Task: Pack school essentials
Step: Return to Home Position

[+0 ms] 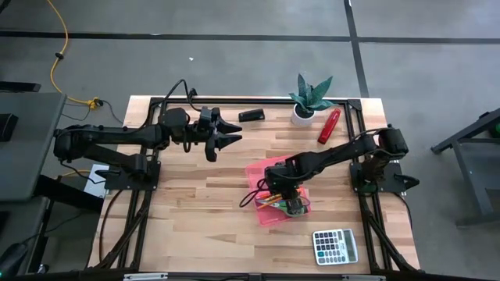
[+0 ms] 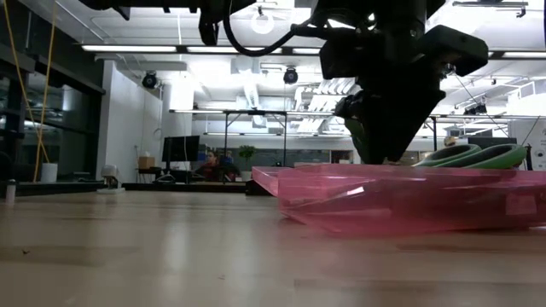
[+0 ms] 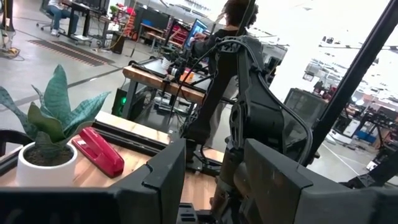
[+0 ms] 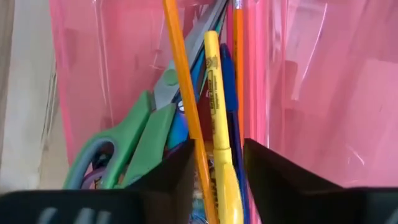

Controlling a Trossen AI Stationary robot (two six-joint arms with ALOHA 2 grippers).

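Two grippers here, and both have their fingers spread with nothing held. The right gripper [image 4: 217,147] is the one in the thick of it. It hangs low over the pink tray [image 4: 311,74], pointing down into it, with its two dark fingers either side of a yellow pen [image 4: 213,87] and a thin orange pencil [image 4: 179,68] lying in the tray below. I can't tell if the pencil brushes one finger or just passes under it. Bunched right beside those, also in the tray and lying roughly lengthwise, are a blue pen [image 4: 227,74] and the green-handled scissors [image 4: 134,146]. From table height the scissors' green loops poke up over the tray's rim next to the gripper, so those loops and the tray walls are what crowd it most. Seen from above, the tray sits skewed near the middle of the wooden surface [image 1: 195,203], a bit toward the right arm's side. A calculator [image 1: 336,246] lies near the tray's corner by the surface's edge. At the opposite edge there's a plant [image 1: 311,95] in a white pot, with a red stapler [image 1: 329,125] just beside it and a small black object [image 1: 251,115] further along. The left gripper [image 1: 232,133] hovers over the left part of the surface, well apart from the tray, aimed toward the plant. Its wrist camera catches a person [image 3: 231,25] at a bench beyond the table.
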